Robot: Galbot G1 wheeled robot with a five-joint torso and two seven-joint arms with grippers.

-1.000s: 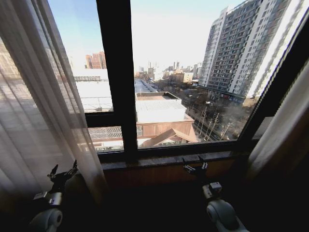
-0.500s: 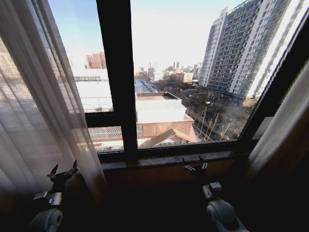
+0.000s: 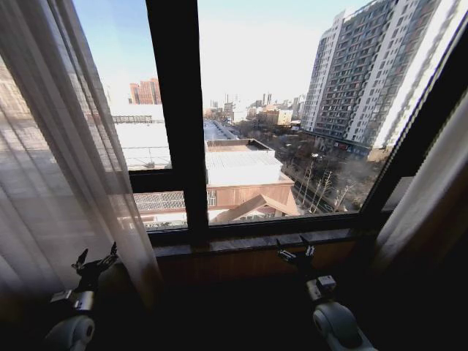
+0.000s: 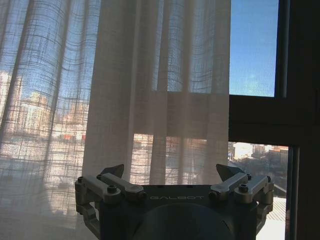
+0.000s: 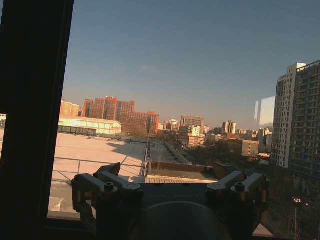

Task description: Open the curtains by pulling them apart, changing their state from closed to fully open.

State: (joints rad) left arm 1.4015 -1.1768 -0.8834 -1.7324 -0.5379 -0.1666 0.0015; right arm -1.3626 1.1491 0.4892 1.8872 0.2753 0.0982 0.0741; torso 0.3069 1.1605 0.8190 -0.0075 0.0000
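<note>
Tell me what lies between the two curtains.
Head view: bare window glass and a black frame bar lie between the left curtain and right curtain.

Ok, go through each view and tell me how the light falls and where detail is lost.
Head view: strongly backlit, window straight lines bowed by the lens, left gripper and right gripper near-silhouettes. Left wrist view: sun glows through the curtains, weave plain. Right wrist view: low warm light, window frame black.
</note>
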